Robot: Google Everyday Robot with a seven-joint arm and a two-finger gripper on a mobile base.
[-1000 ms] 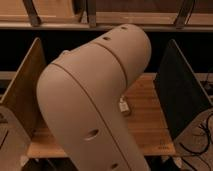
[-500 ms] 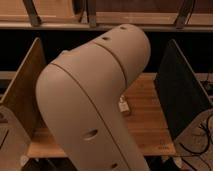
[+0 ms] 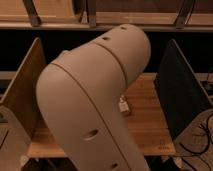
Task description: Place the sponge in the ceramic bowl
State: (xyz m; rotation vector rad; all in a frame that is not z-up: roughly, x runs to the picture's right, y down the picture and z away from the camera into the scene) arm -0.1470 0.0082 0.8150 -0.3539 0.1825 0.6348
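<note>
My beige arm (image 3: 95,100) fills the middle of the camera view and blocks most of the wooden table (image 3: 150,125). The gripper is not in view. The sponge and the ceramic bowl are hidden or out of view. A small white piece (image 3: 123,105) peeks out at the arm's right edge; I cannot tell what it is.
A wooden side panel (image 3: 22,95) stands at the table's left and a dark panel (image 3: 180,95) at its right. Shelving with metal brackets (image 3: 100,20) runs along the back. Cables (image 3: 202,135) hang at the lower right.
</note>
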